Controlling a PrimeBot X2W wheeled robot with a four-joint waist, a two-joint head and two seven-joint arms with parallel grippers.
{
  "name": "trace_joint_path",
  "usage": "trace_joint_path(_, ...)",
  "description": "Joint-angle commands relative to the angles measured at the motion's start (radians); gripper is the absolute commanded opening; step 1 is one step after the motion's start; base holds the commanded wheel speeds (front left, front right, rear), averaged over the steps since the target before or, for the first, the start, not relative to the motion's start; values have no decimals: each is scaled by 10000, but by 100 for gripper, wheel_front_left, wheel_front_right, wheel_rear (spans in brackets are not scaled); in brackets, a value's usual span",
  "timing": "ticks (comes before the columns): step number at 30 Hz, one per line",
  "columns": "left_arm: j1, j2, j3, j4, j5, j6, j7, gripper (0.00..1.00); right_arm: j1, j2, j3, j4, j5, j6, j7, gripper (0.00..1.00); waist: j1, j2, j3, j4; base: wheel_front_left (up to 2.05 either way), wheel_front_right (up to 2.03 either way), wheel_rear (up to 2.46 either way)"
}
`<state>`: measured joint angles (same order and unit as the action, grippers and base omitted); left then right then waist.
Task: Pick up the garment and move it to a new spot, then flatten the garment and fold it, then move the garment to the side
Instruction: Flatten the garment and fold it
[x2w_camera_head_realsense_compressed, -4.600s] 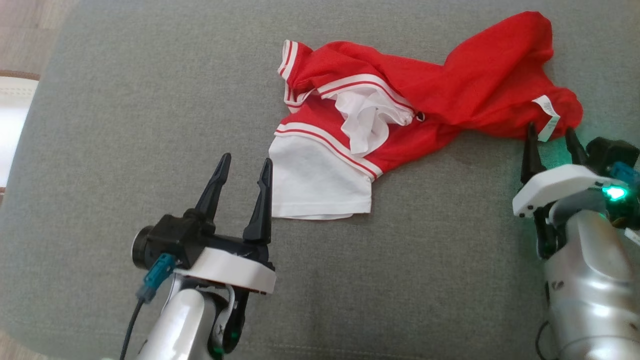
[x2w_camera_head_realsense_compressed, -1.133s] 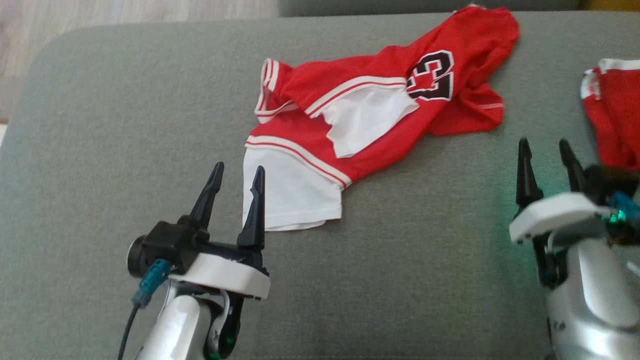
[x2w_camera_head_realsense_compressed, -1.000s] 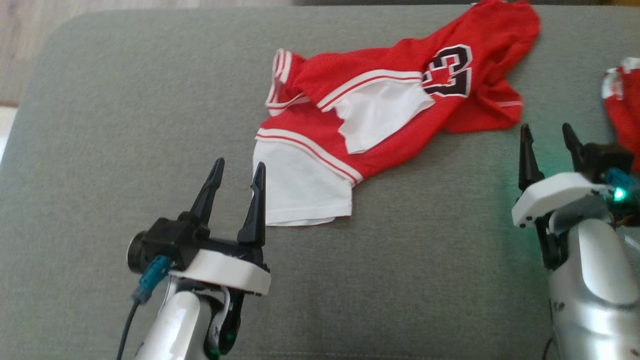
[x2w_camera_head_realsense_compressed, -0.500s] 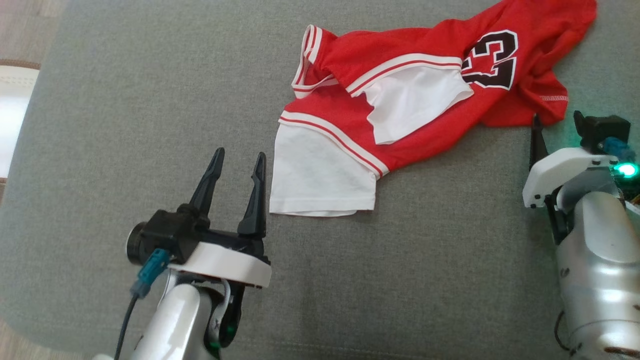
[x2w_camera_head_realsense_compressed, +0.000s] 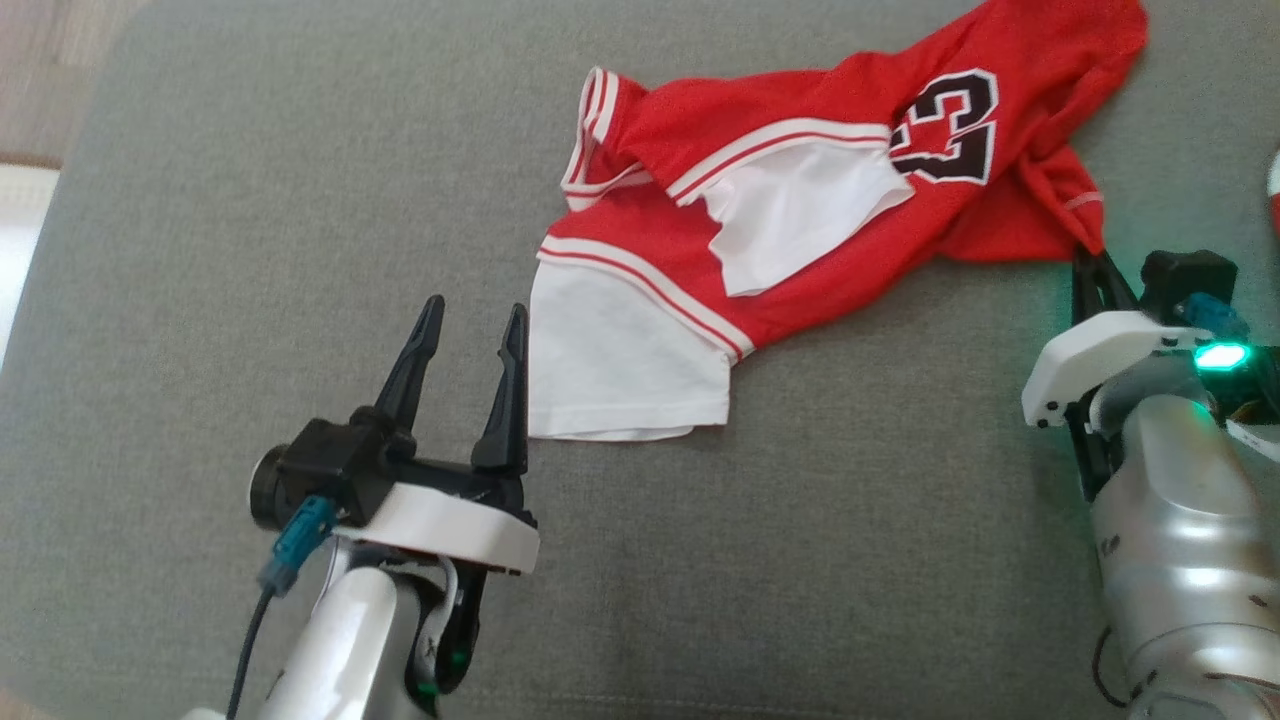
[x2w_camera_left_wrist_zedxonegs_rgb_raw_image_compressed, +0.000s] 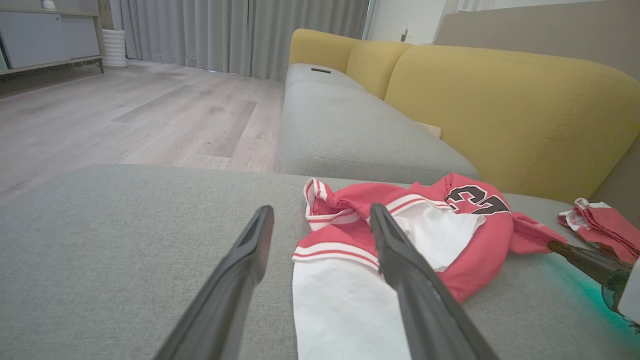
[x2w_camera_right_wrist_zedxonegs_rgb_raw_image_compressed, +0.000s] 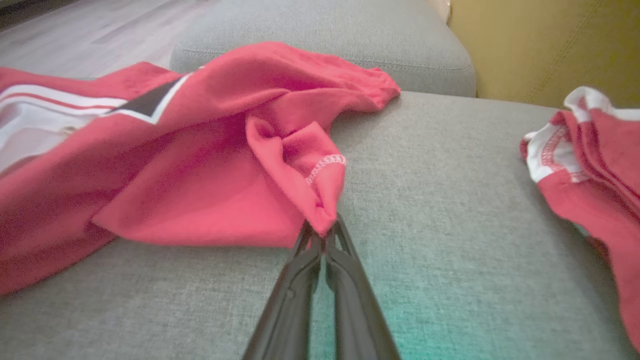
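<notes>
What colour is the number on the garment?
Black, outlined white; the number shows best in head view.

This is a living room: grey fabric sofa seat, mustard-yellow back cushions, pale wood-plank floor at 10 o'clock, grey curtains.

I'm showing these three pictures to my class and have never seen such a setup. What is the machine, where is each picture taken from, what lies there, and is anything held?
This wheeled robot has two arms, each ending in a gripper with two long dark fingers. One picture comes from a camera on its head, looking down; the other two come from cameras on its wrists, looking along the fingers. A crumpled red and white jersey lies on a grey sofa seat. The left gripper is open, holding nothing. The right gripper is shut on a red corner of the jersey. Another red garment lies nearby.
</notes>
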<state>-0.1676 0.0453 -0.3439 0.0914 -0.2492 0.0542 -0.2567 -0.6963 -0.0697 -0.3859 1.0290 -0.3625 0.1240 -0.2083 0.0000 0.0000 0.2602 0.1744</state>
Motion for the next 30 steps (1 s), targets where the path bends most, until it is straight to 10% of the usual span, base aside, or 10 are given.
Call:
trace_joint_path(1, -192, 49, 323, -302, 43, 33, -51, 100, -245, 157, 324, -199, 125, 67, -207, 0, 0, 0, -259, -150, 0, 0, 0)
trace_joint_path(18, 775, 49, 639, -323, 39, 96, -51, 100, 1962, 166, 1714, -1368, 1887, 67, -175, 0, 0, 0, -2049, -1138, 0, 0, 0)
trace_joint_path(30, 882, 49, 522, -448, -78, 171, -51, 100, 4719, 187, 2615, -6719, 3639, 67, 2433, 0, 0, 0, -2165, -1366, 0, 0, 0)
